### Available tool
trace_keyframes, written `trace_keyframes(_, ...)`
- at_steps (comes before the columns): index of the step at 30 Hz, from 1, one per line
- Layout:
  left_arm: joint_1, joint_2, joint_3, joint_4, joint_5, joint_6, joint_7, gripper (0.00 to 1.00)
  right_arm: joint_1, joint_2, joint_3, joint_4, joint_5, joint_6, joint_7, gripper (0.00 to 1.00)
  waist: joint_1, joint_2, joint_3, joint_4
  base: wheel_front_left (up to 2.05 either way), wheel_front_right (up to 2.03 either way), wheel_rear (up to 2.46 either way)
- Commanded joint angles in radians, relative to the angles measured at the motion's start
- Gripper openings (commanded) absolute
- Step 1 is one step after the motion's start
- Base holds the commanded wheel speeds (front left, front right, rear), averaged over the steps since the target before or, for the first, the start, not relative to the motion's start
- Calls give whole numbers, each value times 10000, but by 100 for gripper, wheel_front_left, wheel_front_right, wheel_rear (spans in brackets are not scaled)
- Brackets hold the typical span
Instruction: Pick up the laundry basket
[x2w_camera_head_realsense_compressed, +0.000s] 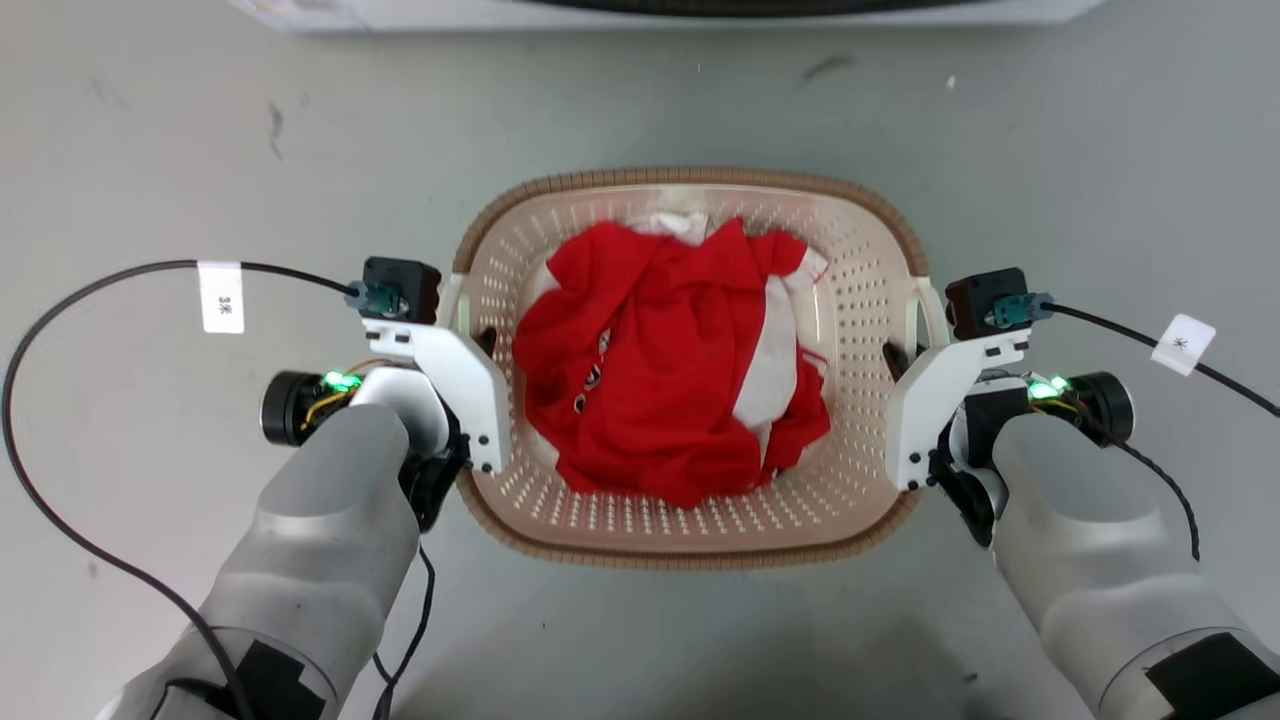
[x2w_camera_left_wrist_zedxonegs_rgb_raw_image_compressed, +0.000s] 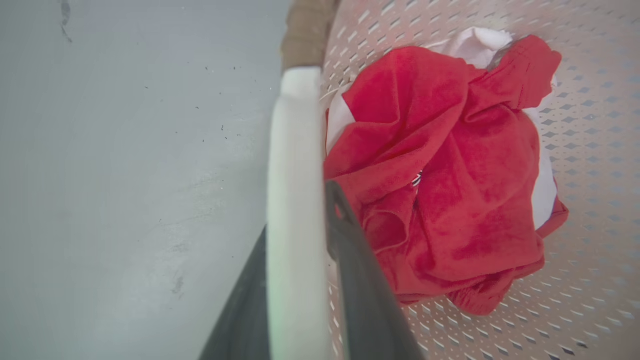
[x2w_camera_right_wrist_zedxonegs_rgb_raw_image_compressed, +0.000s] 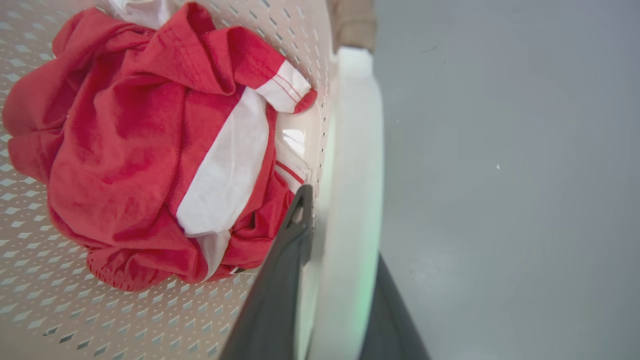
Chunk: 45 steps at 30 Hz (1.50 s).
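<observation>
The laundry basket (x2w_camera_head_realsense_compressed: 860, 300), beige and perforated with a brown woven-look rim, stands on the grey floor in the middle of the head view. It holds a crumpled red and white garment (x2w_camera_head_realsense_compressed: 660, 360). My left gripper (x2w_camera_head_realsense_compressed: 470, 335) is at the basket's left side. In the left wrist view that gripper (x2w_camera_left_wrist_zedxonegs_rgb_raw_image_compressed: 297, 215) has its two dark fingers closed either side of the white handle (x2w_camera_left_wrist_zedxonegs_rgb_raw_image_compressed: 295, 140). On the opposite side, my right gripper (x2w_camera_head_realsense_compressed: 905, 350) grips the same way. The right wrist view shows this gripper (x2w_camera_right_wrist_zedxonegs_rgb_raw_image_compressed: 342, 225) clamped around the other white handle (x2w_camera_right_wrist_zedxonegs_rgb_raw_image_compressed: 355, 125).
A white appliance base (x2w_camera_head_realsense_compressed: 660, 12) runs along the top edge, beyond the basket. Black cables (x2w_camera_head_realsense_compressed: 90, 290) loop over the floor beside each arm. Grey floor (x2w_camera_head_realsense_compressed: 180, 130) surrounds the basket on all sides.
</observation>
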Motion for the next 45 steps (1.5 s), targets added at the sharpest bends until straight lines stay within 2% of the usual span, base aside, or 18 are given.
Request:
trace_keyframes(1, 106, -111, -154, -115, -137, -28, 168, 0, 107, 129, 181, -61, 105, 38, 171, 0, 0, 0, -675, 12, 0, 0, 0)
trace_keyframes(15, 481, 21, -890, -13, -1509, -36, 1670, 0, 546, 134, 1015, -2, 1142, 45, 2837, 0, 0, 0, -3389, 234, 0, 0, 0)
trace_keyframes(28, 799, -25, -1452, 157, -2222, -36, 2738, 0, 647, -23, 1493, -52, 1790, 45, 3874, 0, 0, 0, -5079, 404, 0, 0, 0)
trace_keyframes(45, 2055, -87, -1983, 371, -2970, -36, 3614, 0, 2006, 75, 2145, -69, 2604, 45, 4789, 0, 0, 0, -6892, 387, 0, 0, 0)
